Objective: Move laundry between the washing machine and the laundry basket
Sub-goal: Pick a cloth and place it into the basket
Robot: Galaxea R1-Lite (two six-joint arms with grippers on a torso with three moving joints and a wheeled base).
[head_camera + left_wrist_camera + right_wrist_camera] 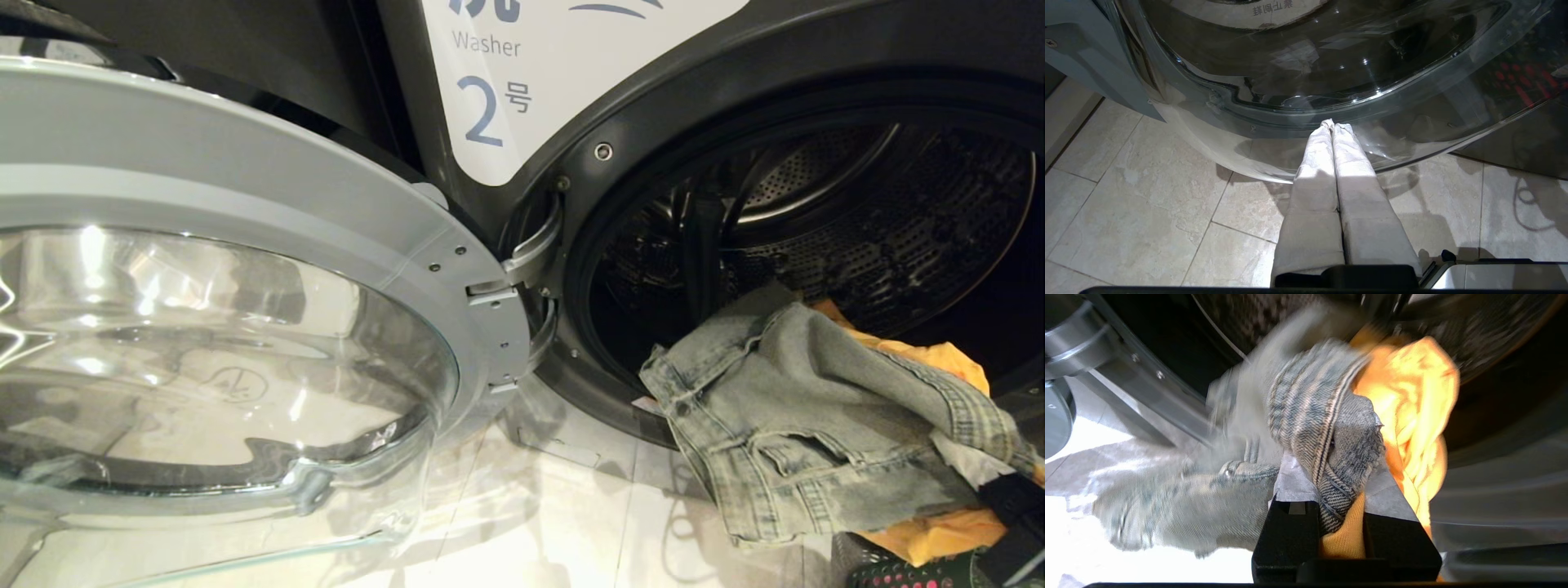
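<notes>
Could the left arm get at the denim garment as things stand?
Probably not directly: the left gripper sits shut against the open glass door, which stands between it and the denim garment, already clamped by the right gripper.

Head camera close above washer opening (816, 245); wrists low, sharing door (1331, 61).

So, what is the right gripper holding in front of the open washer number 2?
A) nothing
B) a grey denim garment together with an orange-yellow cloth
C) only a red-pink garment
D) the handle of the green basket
B: in the right wrist view the right gripper is shut on the grey denim garment and the orange-yellow cloth, both pinched between its fingers.
</notes>
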